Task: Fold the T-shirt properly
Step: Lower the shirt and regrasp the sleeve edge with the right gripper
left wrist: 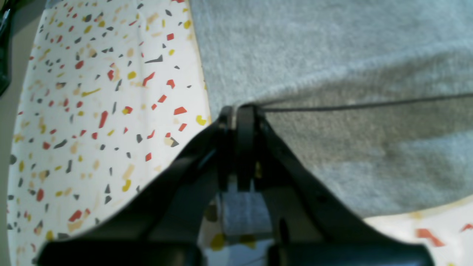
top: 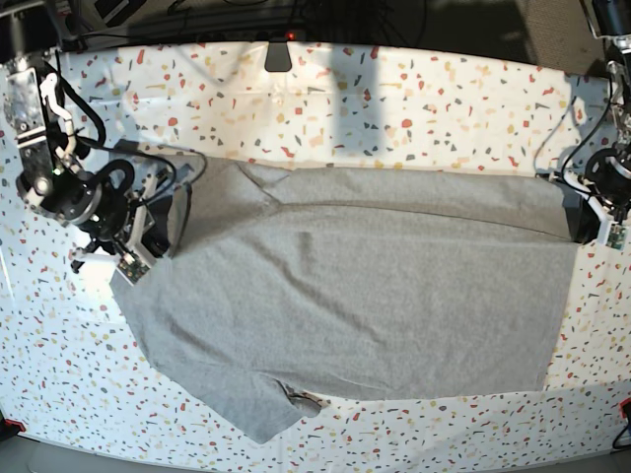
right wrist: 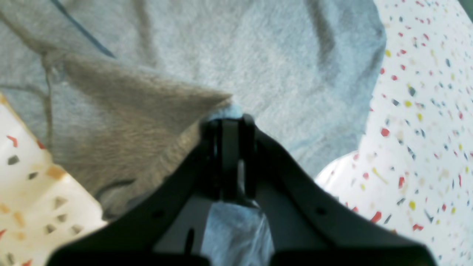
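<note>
Grey heather fabric fills the right and upper part of the left wrist view: the T-shirt (left wrist: pixel 332 55) lies on a white tabletop (left wrist: pixel 92 111) speckled with red, yellow and dark chips. At the centre of the frame the left gripper (left wrist: pixel 240 111) has its black jaws pressed together on the cloth's edge, and a taut fold line runs from the pinch out to the right edge of the frame.

From the right wrist view, the shirt covers the upper and middle of the frame, with the speckled surface showing at the right and lower left. The right gripper (right wrist: pixel 229 122) is clamped narrow on a peak of fabric lifted into a tented ridge that slopes off to the left.

Seen from the base view, the T-shirt (top: pixel 375 286) is spread plain side up across the middle of the table (top: pixel 394 99), one sleeve pointing to the lower left. The right gripper (top: pixel 168 212) pinches the shirt's upper left corner; the left gripper (top: pixel 582 225) pinches its upper right corner, the top edge folded over between them.
</note>
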Tool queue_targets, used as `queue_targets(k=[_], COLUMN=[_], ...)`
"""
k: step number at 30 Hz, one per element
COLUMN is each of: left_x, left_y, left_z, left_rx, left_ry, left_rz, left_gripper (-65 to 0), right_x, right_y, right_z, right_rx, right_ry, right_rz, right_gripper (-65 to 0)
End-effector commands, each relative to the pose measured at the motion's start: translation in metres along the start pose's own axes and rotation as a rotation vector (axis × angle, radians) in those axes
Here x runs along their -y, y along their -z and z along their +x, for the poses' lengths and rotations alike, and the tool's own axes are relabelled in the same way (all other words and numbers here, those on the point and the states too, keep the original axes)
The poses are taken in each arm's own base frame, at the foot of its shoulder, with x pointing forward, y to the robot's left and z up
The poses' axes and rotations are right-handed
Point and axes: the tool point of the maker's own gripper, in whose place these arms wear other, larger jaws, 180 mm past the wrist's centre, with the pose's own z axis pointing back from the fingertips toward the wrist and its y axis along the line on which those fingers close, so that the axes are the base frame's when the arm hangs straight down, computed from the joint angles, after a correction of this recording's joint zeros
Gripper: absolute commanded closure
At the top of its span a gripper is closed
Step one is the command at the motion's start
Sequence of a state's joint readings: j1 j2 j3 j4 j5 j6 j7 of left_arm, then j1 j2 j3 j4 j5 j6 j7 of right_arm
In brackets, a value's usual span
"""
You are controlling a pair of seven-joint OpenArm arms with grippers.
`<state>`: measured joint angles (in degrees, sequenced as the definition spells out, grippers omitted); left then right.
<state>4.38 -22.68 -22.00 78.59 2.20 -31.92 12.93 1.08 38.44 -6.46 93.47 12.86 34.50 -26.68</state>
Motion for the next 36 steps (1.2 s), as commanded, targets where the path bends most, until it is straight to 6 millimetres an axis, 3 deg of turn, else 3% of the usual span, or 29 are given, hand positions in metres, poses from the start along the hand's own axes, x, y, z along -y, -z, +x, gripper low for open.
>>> queue_targets(k=[1, 6, 14, 16, 18, 20, 26, 36], left_x=[-0.015, -0.016, -0.017, -0.017, -0.017, -0.017, -0.021, -0.061], left_y=[0.000, 0.005, 0.009, 0.009, 0.009, 0.009, 0.008, -0.010], left_z=[0.013, 0.008, -0.005, -0.005, -0.005, -0.005, -0.010, 0.020], left_rx=[0.037, 0.055, 0.035, 0.034, 0.035, 0.035, 0.000, -0.043], left_ry=[0.014, -0.018, -0.006, -0.006, -0.006, -0.006, 0.000, 0.126], left_rz=[0.031, 0.030, 0.032, 0.032, 0.033, 0.033, 0.038, 0.096], left_gripper=[0.0, 0.0, 0.0, -0.9, -14.1, -21.7, -22.2, -22.1], right_x=[0.015, 0.017, 0.022, 0.023, 0.025, 0.027, 0.028, 0.036], right_y=[-0.001, 0.013, 0.020, 0.020, 0.019, 0.019, 0.017, -0.002], right_z=[0.012, 0.008, 0.011, 0.008, 0.003, -0.005, -0.019, 0.008], right_rx=[0.032, 0.004, 0.007, -0.008, -0.039, -0.086, -0.164, -0.129], right_ry=[-0.023, -0.026, -0.010, -0.022, -0.031, -0.036, -0.036, 0.015], right_rz=[-0.030, -0.013, -0.024, -0.031, -0.041, -0.047, -0.052, -0.064], right_gripper=[0.0, 0.0, -0.6, -13.0, -25.3, -30.4, -30.3, -30.3])
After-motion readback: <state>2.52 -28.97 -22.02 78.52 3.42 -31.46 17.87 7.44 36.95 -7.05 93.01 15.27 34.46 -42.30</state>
